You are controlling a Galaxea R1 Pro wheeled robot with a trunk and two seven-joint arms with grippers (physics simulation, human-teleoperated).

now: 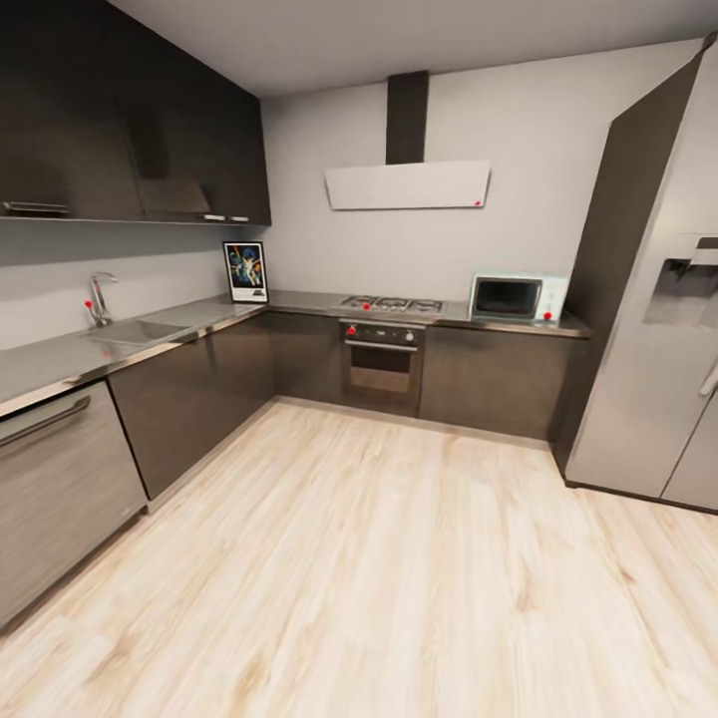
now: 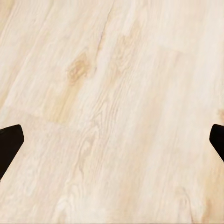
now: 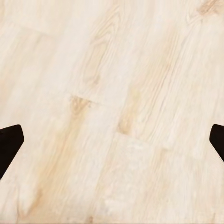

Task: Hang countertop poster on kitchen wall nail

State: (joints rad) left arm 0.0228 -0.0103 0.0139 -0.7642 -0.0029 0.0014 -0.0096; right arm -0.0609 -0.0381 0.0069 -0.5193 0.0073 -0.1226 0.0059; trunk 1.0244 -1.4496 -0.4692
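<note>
While your head camera looks across the kitchen, the poster [image 1: 245,271] stands upright in the far corner of the kitchen countertop [image 1: 189,321], its back against the pale wall just under the end of the dark upper cabinets [image 1: 130,130]. You can make out its thin black frame, white border and dark blue picture; the lettering is too small to read. Along the left run of that glossy grey worktop you have a sink [image 1: 135,332] with a tap [image 1: 98,297], and a grey dishwasher front [image 1: 60,489] sits below the near end. On the back run, to the poster's right, you see a hob [image 1: 391,303] above an oven [image 1: 381,364], then a microwave [image 1: 517,297] near the worktop's far end, with a flat white extractor hood [image 1: 407,184] on the wall above the hob. A tall grey fridge [image 1: 653,329] stands at your right. Light wooden floor [image 1: 379,558] lies between you and the cabinets, so the poster is well apart from you. In your left wrist view the left gripper [image 2: 112,144] has its dark fingertips [image 2: 8,145] at opposite edges, spread wide with bare planks between them. Your right gripper [image 3: 112,144] looks the same in its wrist view, fingertips [image 3: 9,145] spread wide over the floor, holding nothing.
</note>
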